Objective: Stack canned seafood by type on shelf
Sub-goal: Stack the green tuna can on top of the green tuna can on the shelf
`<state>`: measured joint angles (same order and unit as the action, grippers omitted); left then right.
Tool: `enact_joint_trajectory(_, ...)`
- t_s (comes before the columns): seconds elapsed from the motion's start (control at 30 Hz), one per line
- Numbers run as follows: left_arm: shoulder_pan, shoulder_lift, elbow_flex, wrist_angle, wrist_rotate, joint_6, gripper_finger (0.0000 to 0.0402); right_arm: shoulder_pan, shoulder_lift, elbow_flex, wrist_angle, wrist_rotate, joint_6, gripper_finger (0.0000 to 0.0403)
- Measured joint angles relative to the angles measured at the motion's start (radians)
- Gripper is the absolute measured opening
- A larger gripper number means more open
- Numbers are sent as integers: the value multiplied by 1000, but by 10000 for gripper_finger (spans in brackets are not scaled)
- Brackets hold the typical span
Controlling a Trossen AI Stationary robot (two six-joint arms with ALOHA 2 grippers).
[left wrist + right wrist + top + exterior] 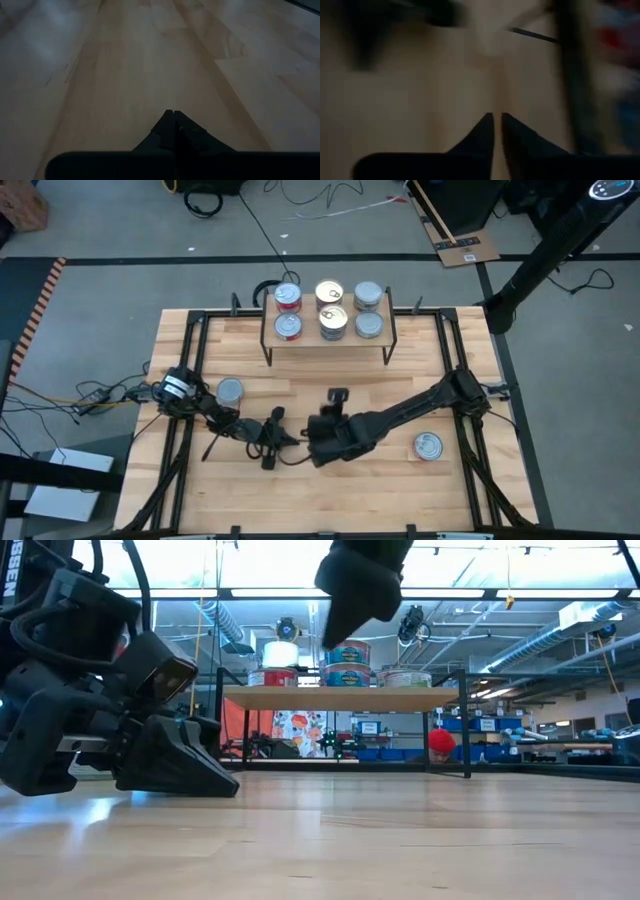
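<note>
My right gripper (338, 395) is hovering nearly closed and empty, in front of the shelf (328, 337), close to my left gripper.

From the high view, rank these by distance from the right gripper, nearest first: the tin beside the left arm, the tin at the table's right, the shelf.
From the right gripper:
1. Shelf, just beyond it.
2. Tin at the table's right.
3. Tin beside the left arm.
The last two are nearly level; too close to call.

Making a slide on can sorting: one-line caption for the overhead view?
More than six cans stand on the shelf; two more lie on the table beside both arms.
</note>
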<state>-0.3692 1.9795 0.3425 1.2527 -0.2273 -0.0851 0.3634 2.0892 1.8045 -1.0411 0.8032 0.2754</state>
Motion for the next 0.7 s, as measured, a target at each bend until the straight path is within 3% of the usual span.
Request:
enact_joint_trajectory(0.13,-4,-24,4,-33,-6,1,4,3,0,-69,227,-178,-132,8)
enact_joint_trajectory(0.33,-24,-107,5,-157,-33,25,4,10,-21,-194,452,-205,-171,16)
enact_joint_trajectory(0.57,-35,-257,6,-370,-43,23,4,8,-53,-420,835,-406,-197,8)
enact_joint_trajectory(0.7,-47,-370,7,-544,-49,-3,4,12,-105,-527,928,-401,-163,5)
